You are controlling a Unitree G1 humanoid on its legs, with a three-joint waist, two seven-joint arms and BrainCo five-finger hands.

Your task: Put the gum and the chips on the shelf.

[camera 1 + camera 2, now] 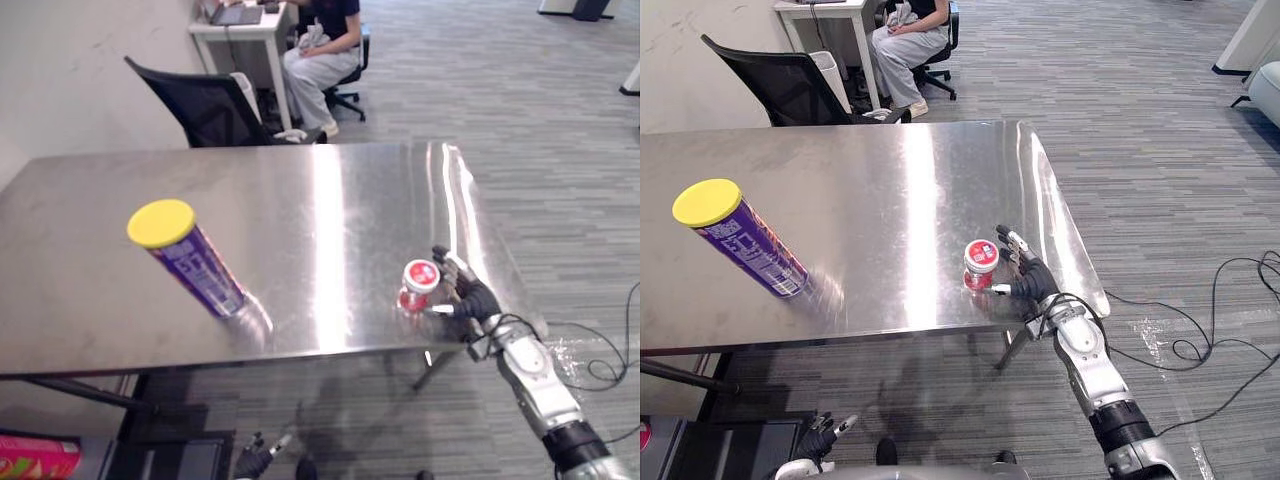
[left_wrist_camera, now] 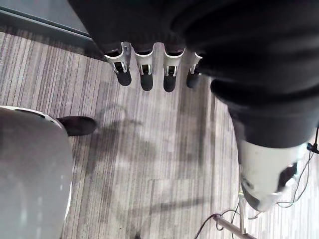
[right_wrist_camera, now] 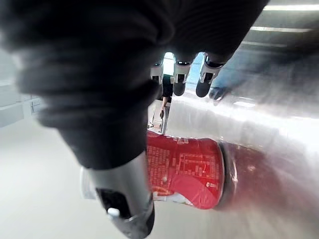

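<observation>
A purple chips can with a yellow lid stands on the left part of the steel table. A red gum jar with a white lid stands near the table's front right edge. My right hand is just right of the jar, open, with its fingers spread beside the jar. In the right wrist view the jar lies between the thumb and the straight fingers. My left hand hangs low below the table's front edge, open, its fingers straight over the carpet.
A black chair stands behind the table's far edge. A seated person is at a white desk further back. A dark low unit and a pink pack sit under the table's left front.
</observation>
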